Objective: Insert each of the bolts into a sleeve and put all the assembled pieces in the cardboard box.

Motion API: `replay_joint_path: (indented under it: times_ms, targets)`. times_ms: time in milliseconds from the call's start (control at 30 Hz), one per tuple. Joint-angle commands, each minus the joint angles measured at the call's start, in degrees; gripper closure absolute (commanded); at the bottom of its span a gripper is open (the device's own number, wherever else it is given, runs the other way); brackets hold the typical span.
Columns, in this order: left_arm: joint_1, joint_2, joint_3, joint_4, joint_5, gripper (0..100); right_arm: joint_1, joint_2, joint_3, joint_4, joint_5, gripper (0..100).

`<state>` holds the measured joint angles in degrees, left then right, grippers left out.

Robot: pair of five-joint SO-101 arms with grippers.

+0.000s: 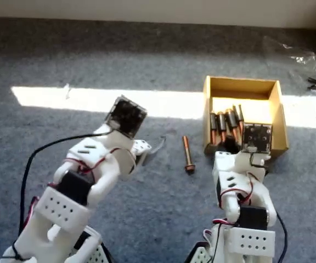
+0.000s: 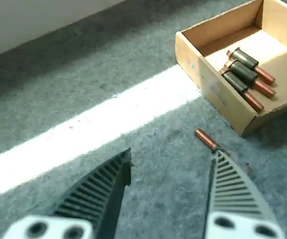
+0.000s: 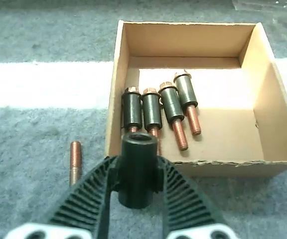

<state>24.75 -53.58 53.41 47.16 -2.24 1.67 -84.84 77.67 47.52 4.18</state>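
The left end effector [image 2: 172, 154] hangs wide open and empty above the grey carpeted counter [image 1: 65, 66]. To its right a bare copper bolt [image 1: 187, 153] lies on the carpet, near the cardboard box [image 3: 183, 40]. The right end effector [image 3: 136, 165] is clamped on a black sleeve [image 3: 137, 149] at the box's near wall. Four assembled pieces [image 3: 172, 104] lie side by side inside the box.

Grey carpet [image 1: 92, 55], crumpled clear plastic [image 1: 289, 52]
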Motion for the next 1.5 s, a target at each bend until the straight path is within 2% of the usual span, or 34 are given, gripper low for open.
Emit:
replay_joint_path:
  times_ms: [0,100,267,433,633,1100,1200,1333,1467]
  targets:
    - [5.5,10.4,-5.4,-0.2,2.1,76,1.1,-0.9,-0.7,-0.1,-0.6,99.3]
    - [6.1,17.7,-7.6,-2.5,5.6,75,3.0,-0.9,-0.7,-0.2,-0.6,99.3]
    - [6.4,29.1,-8.3,-10.5,6.9,75,3.8,-0.9,-0.7,-0.2,-0.6,99.3]
    - [6.5,37.8,-8.2,-20.0,16.7,75,3.8,-0.9,-0.7,-0.2,-0.6,99.3]
    - [9.6,46.1,-8.4,-27.0,17.8,75,3.8,-0.9,-0.7,-0.2,-0.5,99.3]
    - [12.4,48.8,-8.5,-28.6,17.7,75,3.8,-0.9,-0.7,-0.2,-0.3,99.3]
    - [12.3,49.5,-8.0,-30.9,17.7,75,3.8,-0.9,-0.7,-0.2,-0.3,99.3]
    - [12.3,55.8,-10.0,-34.1,17.7,75,3.8,-0.9,-0.7,-0.2,-0.2,99.3]
    - [12.0,60.2,-13.9,-33.3,17.7,75,3.8,-0.9,-0.7,-0.2,-0.2,99.3]
